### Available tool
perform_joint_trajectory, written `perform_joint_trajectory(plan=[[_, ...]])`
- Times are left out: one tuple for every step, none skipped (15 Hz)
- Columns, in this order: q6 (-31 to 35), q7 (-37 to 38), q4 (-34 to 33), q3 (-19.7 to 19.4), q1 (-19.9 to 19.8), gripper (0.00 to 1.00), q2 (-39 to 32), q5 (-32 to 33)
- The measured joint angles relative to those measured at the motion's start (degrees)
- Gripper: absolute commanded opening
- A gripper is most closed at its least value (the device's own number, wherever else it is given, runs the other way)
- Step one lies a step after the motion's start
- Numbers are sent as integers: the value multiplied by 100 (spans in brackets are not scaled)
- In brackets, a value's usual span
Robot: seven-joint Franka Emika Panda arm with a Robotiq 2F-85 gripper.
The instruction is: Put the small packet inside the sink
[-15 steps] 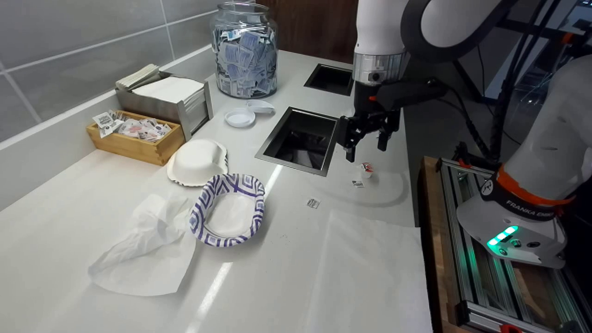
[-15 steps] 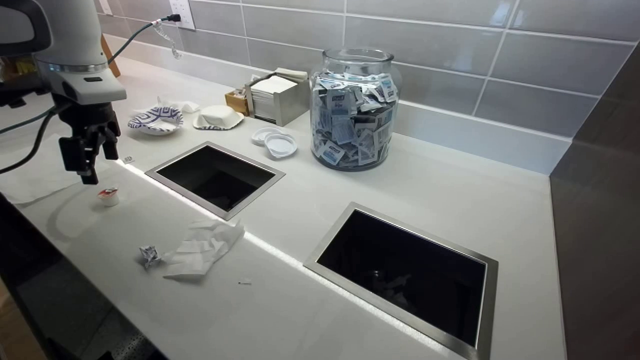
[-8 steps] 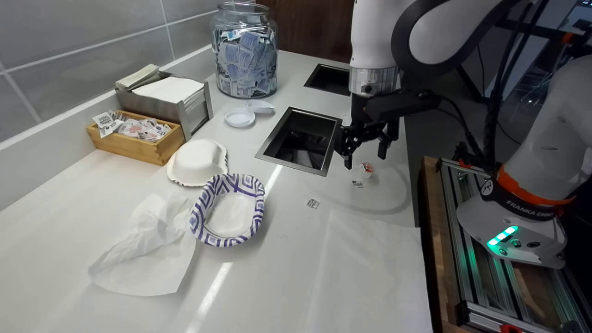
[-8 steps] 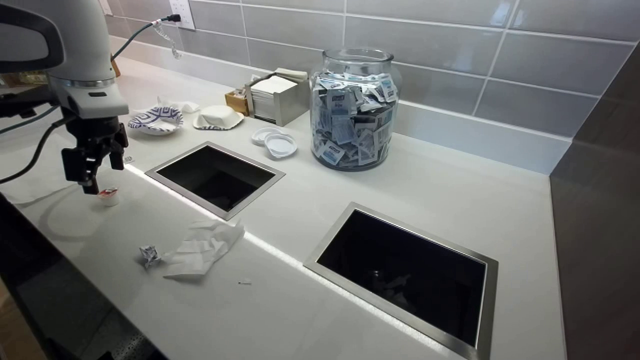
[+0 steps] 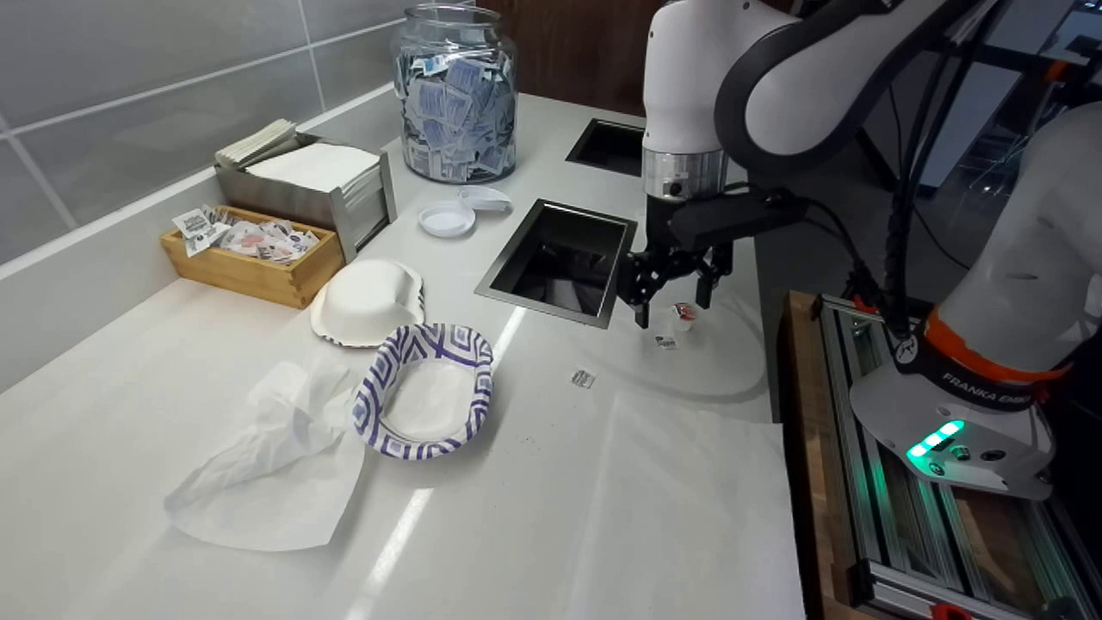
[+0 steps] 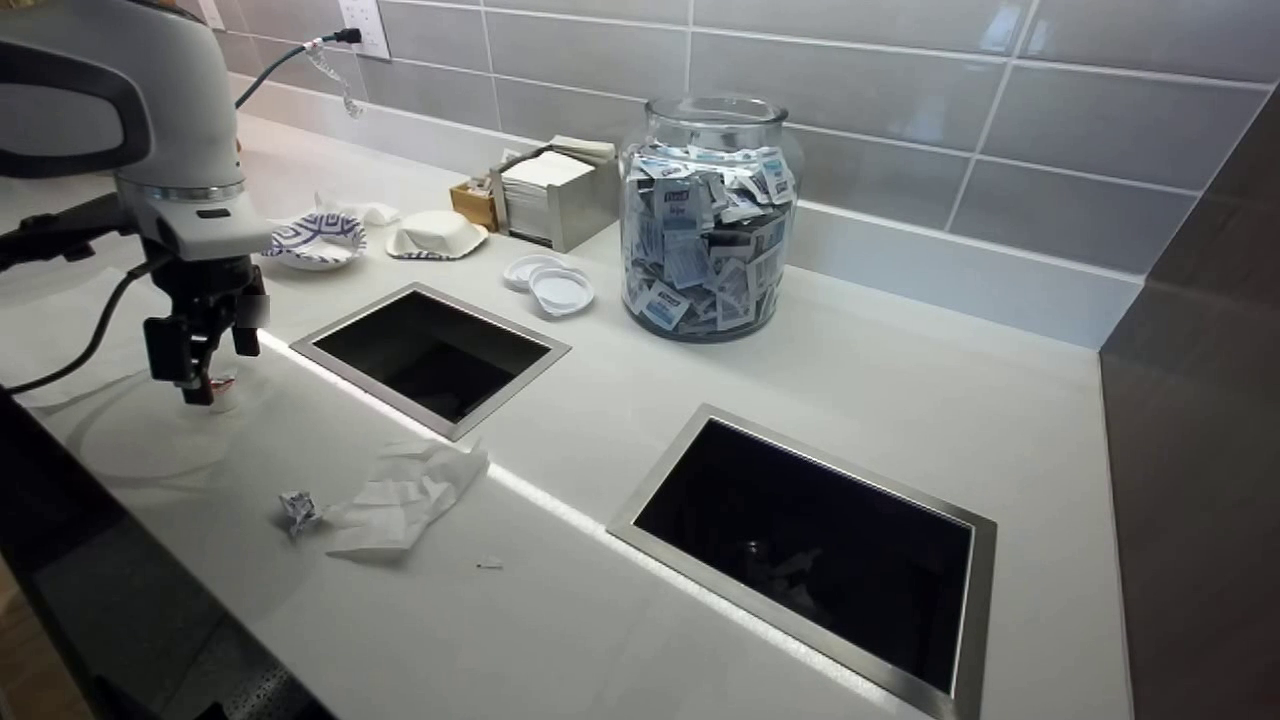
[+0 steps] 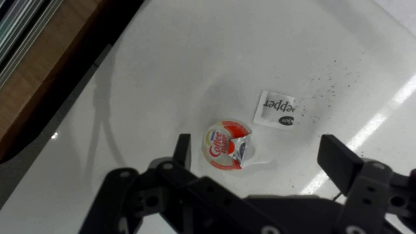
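A small white pepper packet [image 5: 665, 343] lies flat on the counter; it also shows in the wrist view [image 7: 274, 110]. A coffee creamer cup [image 5: 684, 315] with a red and white lid, partly peeled, stands beside it [image 7: 217, 143]. My gripper [image 5: 673, 307] is open and empty, pointing down above the counter near both; it also shows in an exterior view [image 6: 223, 370]. In the wrist view the gripper [image 7: 258, 148] has the creamer cup between its fingers, nearer the left one, and the packet just ahead. The sink-like opening [image 5: 542, 306] [image 6: 510, 388] is set into the counter beside the gripper.
Another small packet [image 5: 583, 379] lies nearer the patterned paper bowl [image 5: 478, 405]. A second opening [image 6: 976, 600], a crumpled napkin [image 6: 400, 505] and a paper ball [image 6: 299, 511] are farther along. A glass jar of wipes [image 6: 710, 240] stands by the wall.
My gripper has moved down toward the counter beside the creamer cup and packet, staying open. The objects on the counter have not moved.
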State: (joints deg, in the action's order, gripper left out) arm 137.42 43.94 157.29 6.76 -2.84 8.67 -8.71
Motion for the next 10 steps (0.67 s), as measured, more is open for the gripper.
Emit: perform_joint_trajectory(plan=[[74, 0, 0, 0, 16, 79, -13, 10], [140, 0, -1, 0, 26, 77, -21, 17], [209, 0, -1, 0, 36, 77, -33, 18], [275, 0, -1, 0, 44, 76, -50, 18], [326, 0, -1, 0, 50, 86, -72, 18], [365, 0, -2, 0, 56, 94, -92, 18], [402, 0, -2, 0, 63, 95, -111, 18], [429, 0, -2, 0, 68, 100, -128, 18], [449, 0, -2, 0, 72, 100, -143, 18], [458, -1, -3, 0, 80, 100, -151, 16]])
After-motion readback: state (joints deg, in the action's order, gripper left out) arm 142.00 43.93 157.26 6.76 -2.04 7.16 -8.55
